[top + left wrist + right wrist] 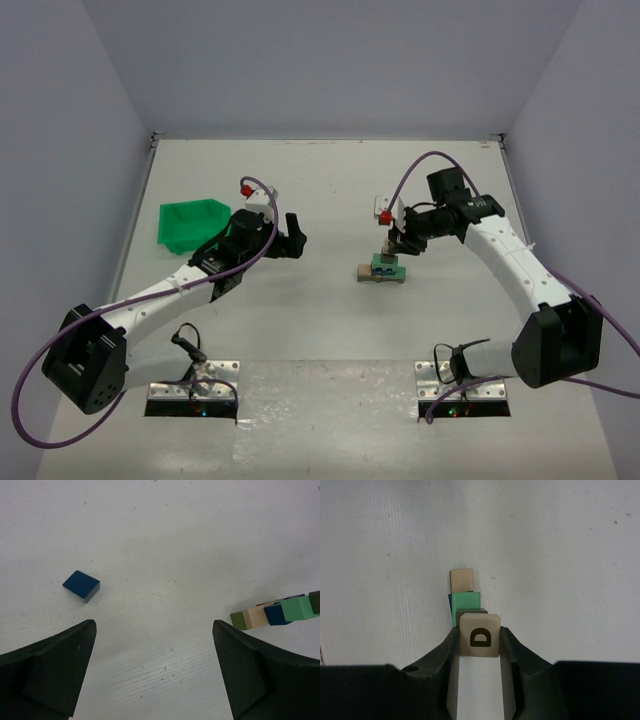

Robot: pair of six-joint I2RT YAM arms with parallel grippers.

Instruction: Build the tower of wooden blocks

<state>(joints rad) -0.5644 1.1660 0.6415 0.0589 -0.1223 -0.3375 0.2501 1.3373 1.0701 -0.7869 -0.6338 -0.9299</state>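
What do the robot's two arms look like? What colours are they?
The left arm and the right arm match: white tubes with chunky black joints. A purple cable loops along each. Near each wrist sits a little red knob. The left pincer and the right pincer are black, with two fingers each. Each arm stands on a shiny metal plate.

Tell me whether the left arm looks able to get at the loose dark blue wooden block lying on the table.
Probably yes. The left pincer stands open, and the small dark blue wooden block lies alone on the white table just ahead of it, with nothing between them.
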